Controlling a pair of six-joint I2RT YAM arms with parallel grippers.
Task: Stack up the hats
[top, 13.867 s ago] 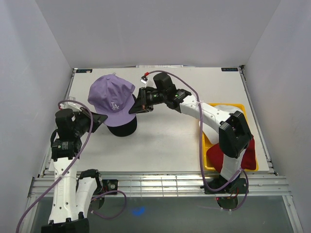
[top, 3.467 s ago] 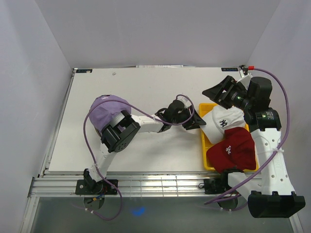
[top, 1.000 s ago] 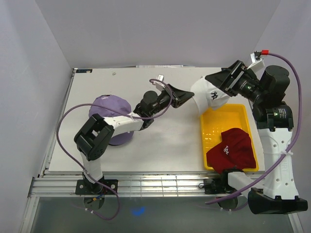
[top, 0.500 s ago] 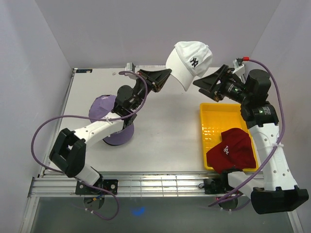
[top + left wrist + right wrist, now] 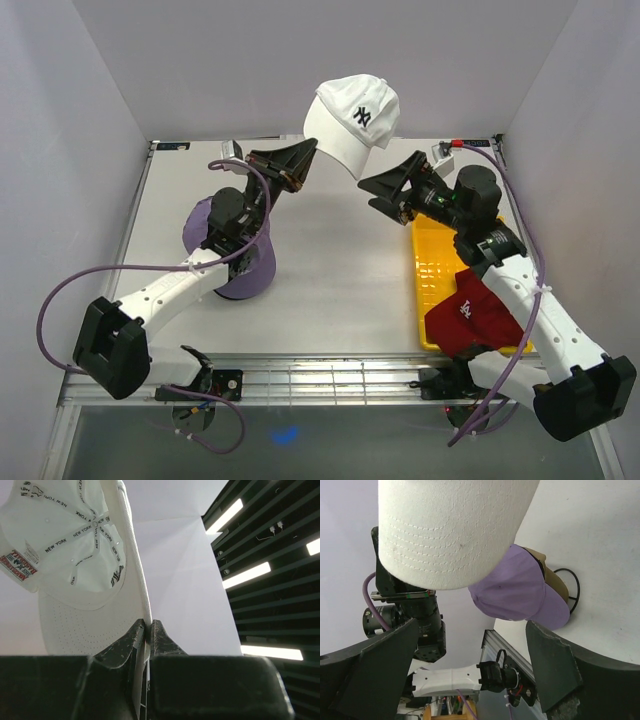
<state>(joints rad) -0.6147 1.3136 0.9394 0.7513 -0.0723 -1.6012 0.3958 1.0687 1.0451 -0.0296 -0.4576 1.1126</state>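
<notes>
My left gripper (image 5: 314,151) is raised high over the table's back and shut on the brim edge of a white hat (image 5: 352,112) with a dark NY logo. In the left wrist view the hat's (image 5: 75,545) inside faces me and the fingers (image 5: 161,635) pinch its rim. My right gripper (image 5: 386,180) stands open just right of it, apart from it, with nothing held (image 5: 470,665). A lavender hat (image 5: 248,268) tops a stack at the left, partly behind my left arm; a tan hat (image 5: 556,586) shows under it (image 5: 520,587). A dark red hat (image 5: 480,312) lies in the tray.
The yellow tray (image 5: 436,268) stands at the right of the table, under my right arm. Purple cables loop from both arms. White walls close in the table on three sides, and a metal rail (image 5: 330,380) runs along its near edge.
My left gripper has lifted the white hat up and to the left. My right gripper has opened, let go of the hat and drawn back below it.
</notes>
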